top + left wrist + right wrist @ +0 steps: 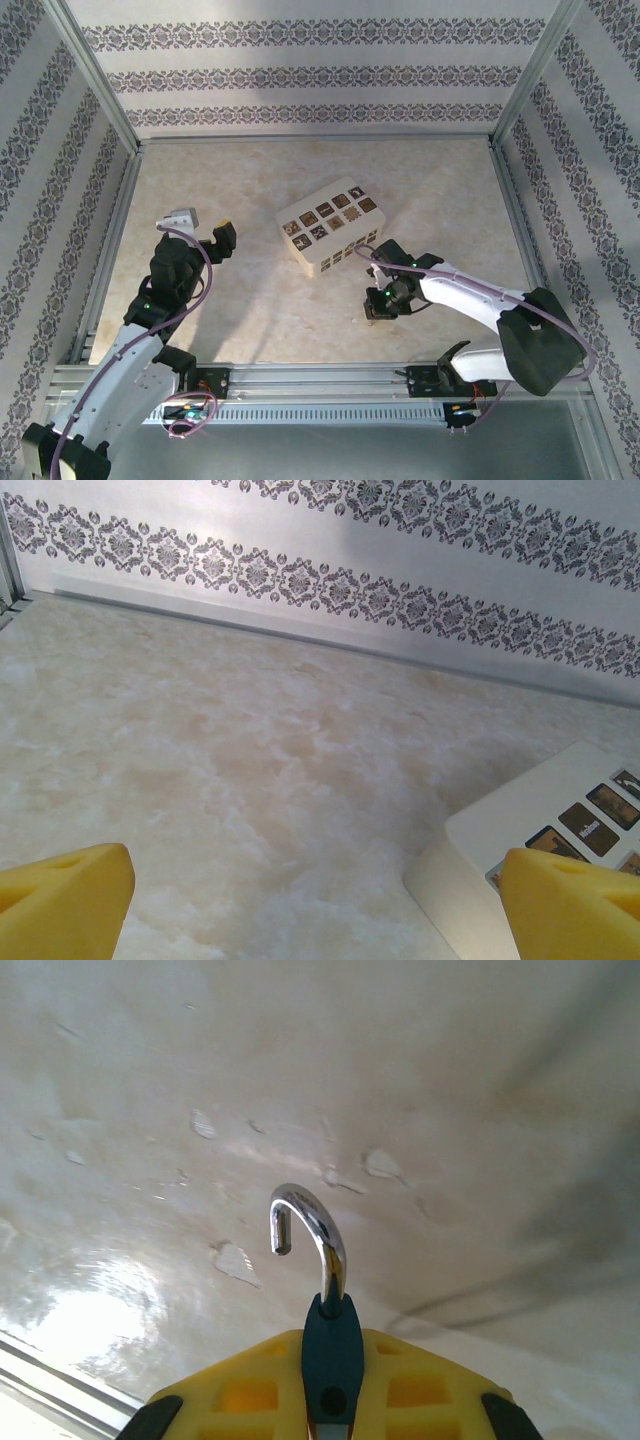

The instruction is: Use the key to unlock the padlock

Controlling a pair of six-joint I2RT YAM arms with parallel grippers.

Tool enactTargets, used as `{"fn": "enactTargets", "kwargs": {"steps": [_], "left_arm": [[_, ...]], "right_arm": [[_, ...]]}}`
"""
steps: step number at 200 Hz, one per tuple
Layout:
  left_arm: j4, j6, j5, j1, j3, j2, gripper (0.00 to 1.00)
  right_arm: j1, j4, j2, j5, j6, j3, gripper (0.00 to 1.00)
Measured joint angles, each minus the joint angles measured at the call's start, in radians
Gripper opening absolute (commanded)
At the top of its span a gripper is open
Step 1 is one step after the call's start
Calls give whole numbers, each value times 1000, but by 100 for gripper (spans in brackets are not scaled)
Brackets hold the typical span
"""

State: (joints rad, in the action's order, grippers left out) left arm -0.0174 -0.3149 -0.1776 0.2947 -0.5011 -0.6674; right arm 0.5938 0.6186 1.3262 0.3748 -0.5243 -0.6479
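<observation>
Right fingers (240, 1390): clenched on the small blue padlock (332, 1345), one yellow pad on each side of its narrow body. Grip sits low on the body; the upper end projects past the fingertips. The silvery metal shackle (320, 1225) points away from me toward the pale marbled tabletop (450, 1110). It curves over to my left in the wrist view, and its short end hangs free, out of the body. I cannot tell whether the shackle tip touches the surface. From above, my right fingers (378, 308) sit toward the near edge of the tabletop (250, 300), right of centre. The padlock itself is too small to make out there. Left fingers (65, 895): released, spread wide, nothing between them, the yellow tips at the two lower corners of the wrist view with bare tabletop (250, 730) between. From above they (225, 235) sit on the left side, pointing toward the far wall. The cream box with dark patterned squares on top (330, 232) lies mid-table, between the two arms and turned at an angle. Its near corner (520, 830) is just beyond my left fingertip on the right side and apart from it. It is also apart from my right fingers, which sit on its near side. Striped walls with a dark floral pattern (300, 75) enclose the tabletop.
</observation>
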Motion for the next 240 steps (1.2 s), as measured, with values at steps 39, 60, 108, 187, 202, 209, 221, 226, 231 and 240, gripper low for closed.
{"fn": "enactTargets", "kwargs": {"steps": [39, 60, 108, 187, 202, 209, 221, 226, 231, 240], "left_arm": [[0, 0, 0, 0, 0, 0, 94], [0, 0, 0, 0, 0, 0, 94], [0, 0, 0, 0, 0, 0, 94], [0, 0, 0, 0, 0, 0, 94], [0, 0, 0, 0, 0, 2, 94], [0, 0, 0, 0, 0, 3, 94], [-1, 0, 0, 0, 0, 6, 95], [-1, 1, 0, 0, 0, 8, 95], [-1, 1, -1, 0, 0, 11, 94], [-1, 1, -4, 0, 0, 14, 95]], "right_arm": [[0, -43, 42, 60, 1, 0, 11], [0, -49, 68, 77, 4, 0, 16], [-9, -54, 89, 88, 8, 0, 27], [-42, -35, 11, 79, 19, 2, 34], [-42, -27, -3, 76, 24, 2, 34], [-42, -22, -7, 73, 27, 2, 34], [-43, -11, -14, 61, 31, 2, 35], [-47, -5, -18, 58, 32, 2, 35], [-49, 0, -23, 55, 32, 1, 35], [-55, 10, -32, 48, 35, -2, 35]]}}
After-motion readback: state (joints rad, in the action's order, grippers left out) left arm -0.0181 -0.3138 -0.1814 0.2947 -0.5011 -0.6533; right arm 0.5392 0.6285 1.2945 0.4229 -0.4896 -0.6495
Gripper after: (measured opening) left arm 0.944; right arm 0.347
